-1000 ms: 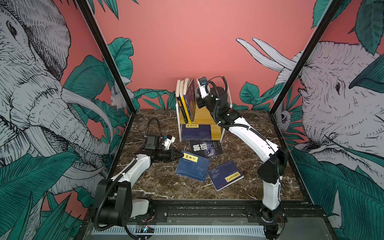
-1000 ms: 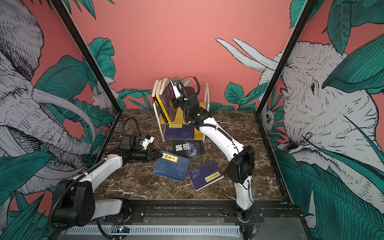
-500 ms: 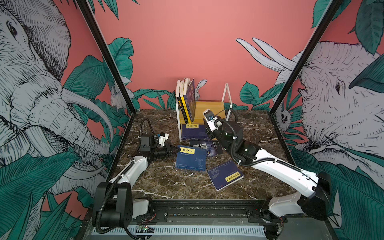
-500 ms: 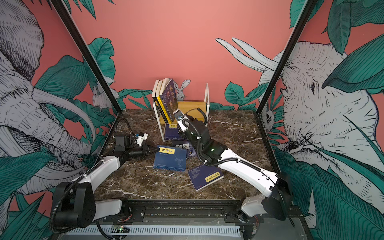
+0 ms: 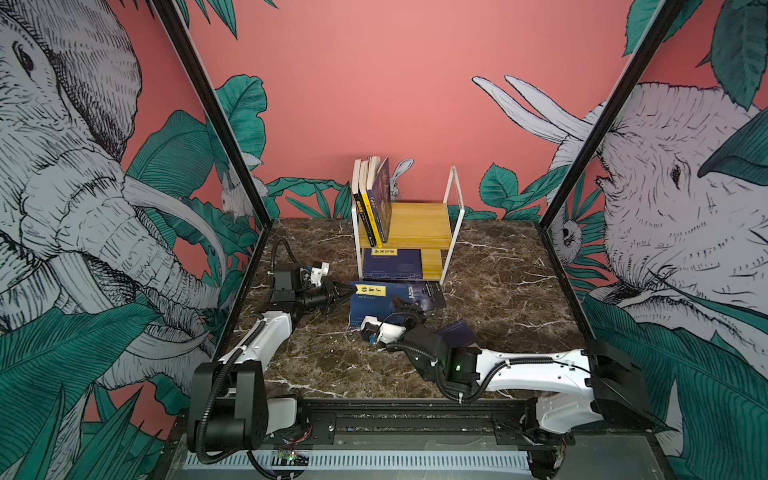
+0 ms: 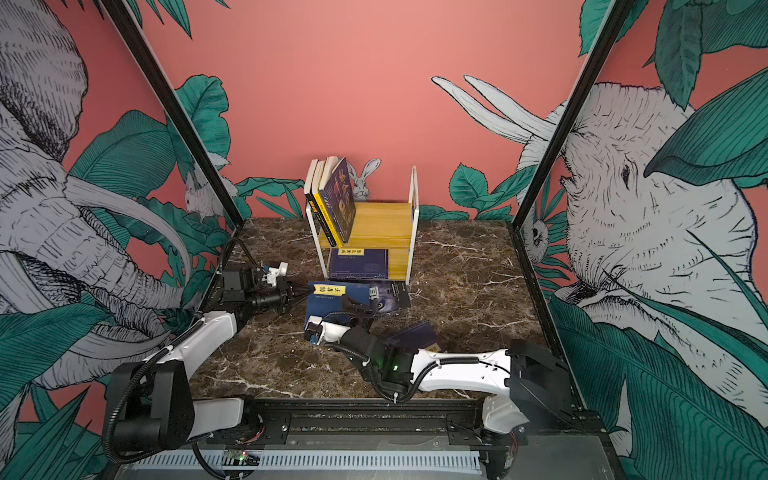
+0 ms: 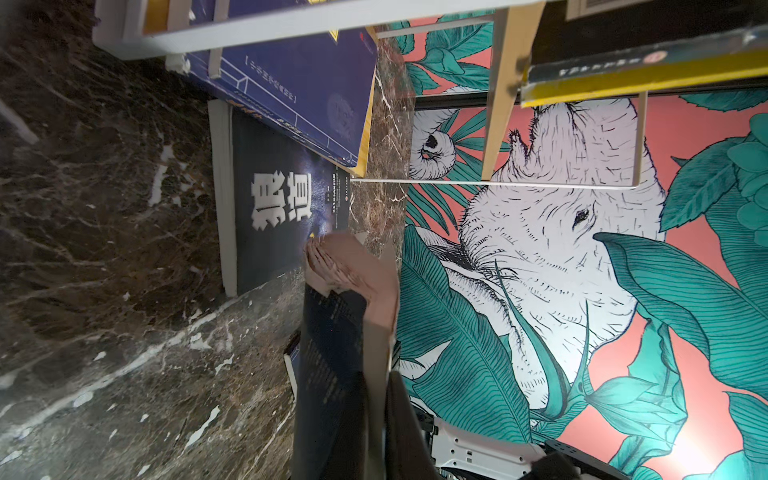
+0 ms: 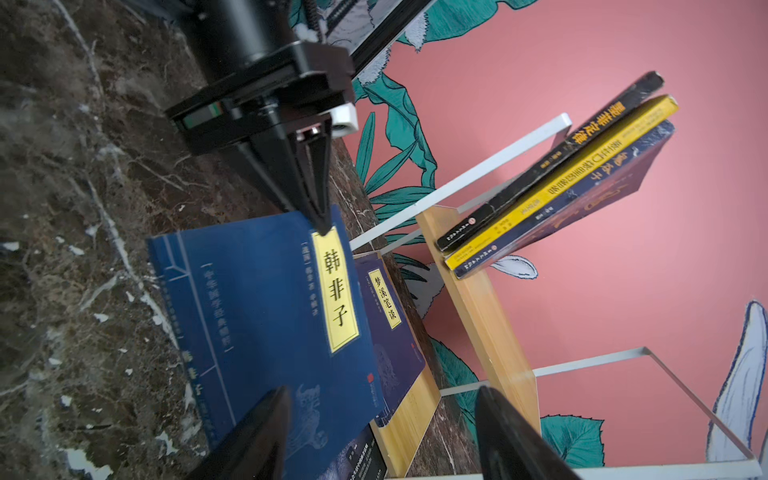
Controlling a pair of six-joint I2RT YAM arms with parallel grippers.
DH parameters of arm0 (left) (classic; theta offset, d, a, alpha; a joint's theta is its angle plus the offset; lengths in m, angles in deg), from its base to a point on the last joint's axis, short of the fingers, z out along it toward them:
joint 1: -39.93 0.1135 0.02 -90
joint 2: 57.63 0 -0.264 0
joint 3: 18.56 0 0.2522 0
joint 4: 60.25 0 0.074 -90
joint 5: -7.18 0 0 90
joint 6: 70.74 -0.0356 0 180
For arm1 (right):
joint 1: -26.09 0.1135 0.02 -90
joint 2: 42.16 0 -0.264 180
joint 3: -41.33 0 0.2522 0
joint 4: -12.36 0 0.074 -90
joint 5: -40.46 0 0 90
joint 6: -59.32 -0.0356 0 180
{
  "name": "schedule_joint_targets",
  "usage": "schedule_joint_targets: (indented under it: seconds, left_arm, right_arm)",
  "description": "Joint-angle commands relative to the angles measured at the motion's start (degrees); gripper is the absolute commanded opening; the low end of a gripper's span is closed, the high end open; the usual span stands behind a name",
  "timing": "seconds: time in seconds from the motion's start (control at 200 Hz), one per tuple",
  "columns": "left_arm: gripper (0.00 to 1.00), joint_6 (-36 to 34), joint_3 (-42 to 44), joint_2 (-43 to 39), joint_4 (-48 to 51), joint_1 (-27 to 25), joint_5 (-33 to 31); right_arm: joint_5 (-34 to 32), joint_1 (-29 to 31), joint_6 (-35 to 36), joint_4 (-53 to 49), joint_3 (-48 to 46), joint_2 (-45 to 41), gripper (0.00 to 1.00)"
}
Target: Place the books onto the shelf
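The shelf stands at the back, with three books leaning upright on its top board. A navy book lies flat on the lower board. My left gripper is shut on the top edge of a navy book with a yellow label, which overlaps a black book. My right gripper hovers open over the navy book's other end, holding nothing.
Another navy book lies on the marble table, partly hidden under my right arm. The shelf's white wire frame rises at its right end. Black cage posts stand at both sides.
My right arm has come down from the shelf's top tier to well above the table, and its jaws have opened. The left gripper has turned the labelled navy book slightly.
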Motion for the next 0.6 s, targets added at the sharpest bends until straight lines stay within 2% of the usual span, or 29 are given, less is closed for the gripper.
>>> schedule_joint_targets:
  seconds: [0.0, 0.1, 0.265, 0.405, 0.505, 0.595]
  left_arm:
    - [0.00, 2.1, -0.8, 0.2, -1.9, 0.3, 2.9]
    - [0.00, 2.2, -0.8, 0.9, -1.9, 0.4, 3.0]
    - [0.00, 2.3, -1.6, 1.6, -1.5, 0.3, 4.2]
    - [0.00, 1.9, -1.5, 1.7, -1.5, 0.4, 4.2]
    - [0.00, 1.9, -1.8, 2.0, -0.9, 0.3, 4.7]
    - [0.00, 1.6, -1.7, 2.3, -0.9, 0.4, 4.7]
  right_arm:
    - [-5.9, 2.1, 5.2, 8.9, -1.0, 3.0, 0.72]
    - [-7.1, 3.5, 7.5, 11.5, -1.9, 6.3, 0.73]
    - [-11.6, 3.8, 13.6, 21.7, -0.4, 16.4, 0.75]
    - [-16.2, 3.1, 23.1, 37.8, 1.3, 26.0, 0.76]
    - [-18.7, 2.5, 30.7, 46.8, 3.3, 31.7, 0.70]
    - [-19.2, 1.3, 31.4, 49.0, 4.2, 33.9, 0.60]
